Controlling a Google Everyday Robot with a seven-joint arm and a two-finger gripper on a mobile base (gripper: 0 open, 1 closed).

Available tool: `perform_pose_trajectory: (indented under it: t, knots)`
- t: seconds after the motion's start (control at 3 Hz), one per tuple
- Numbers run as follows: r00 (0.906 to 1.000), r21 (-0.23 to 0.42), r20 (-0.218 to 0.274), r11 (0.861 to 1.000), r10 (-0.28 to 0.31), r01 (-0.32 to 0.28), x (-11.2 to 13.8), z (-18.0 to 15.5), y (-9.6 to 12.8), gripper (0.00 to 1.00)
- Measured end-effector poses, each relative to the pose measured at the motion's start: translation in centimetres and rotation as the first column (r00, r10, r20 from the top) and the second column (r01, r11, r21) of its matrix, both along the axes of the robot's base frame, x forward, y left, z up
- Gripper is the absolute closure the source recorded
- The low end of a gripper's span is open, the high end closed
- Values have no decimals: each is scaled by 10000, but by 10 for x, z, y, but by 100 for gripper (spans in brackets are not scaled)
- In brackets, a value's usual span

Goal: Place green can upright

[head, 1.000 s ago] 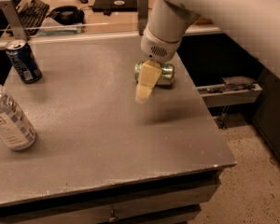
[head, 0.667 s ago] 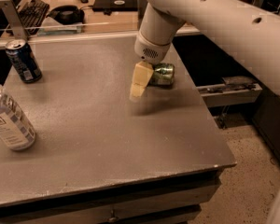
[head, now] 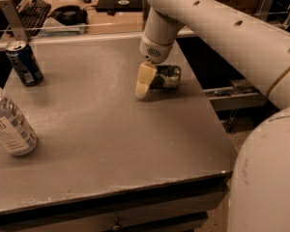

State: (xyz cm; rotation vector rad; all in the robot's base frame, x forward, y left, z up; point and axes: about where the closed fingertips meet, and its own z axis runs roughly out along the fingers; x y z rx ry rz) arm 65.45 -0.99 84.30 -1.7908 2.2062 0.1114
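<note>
The green can (head: 167, 76) lies on its side on the grey table (head: 101, 129), right of the middle and near the far edge. My gripper (head: 144, 83) hangs from the white arm (head: 203, 18) and reaches down to the table right beside the can's left end, touching or almost touching it. The gripper hides part of the can's left end.
A dark blue can (head: 23, 62) stands upright at the table's far left. A clear plastic bottle with a white label (head: 9, 124) stands at the left edge. A desk with a keyboard (head: 31, 11) lies behind the table. The arm's bulky base (head: 266, 178) fills the right foreground.
The gripper has shifted a little to the left, off the can's top and onto its left side. The arm has swung closer to the camera. The can has not moved.
</note>
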Motion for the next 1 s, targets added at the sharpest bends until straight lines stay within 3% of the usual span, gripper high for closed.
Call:
perform_pose_trajectory:
  t: [0.67, 1.0]
  knots:
    - [9996, 147, 282, 9999, 0, -5, 11, 19, -13, 65]
    - [9978, 964, 540, 9944, 373, -424, 4, 44, -9, 88]
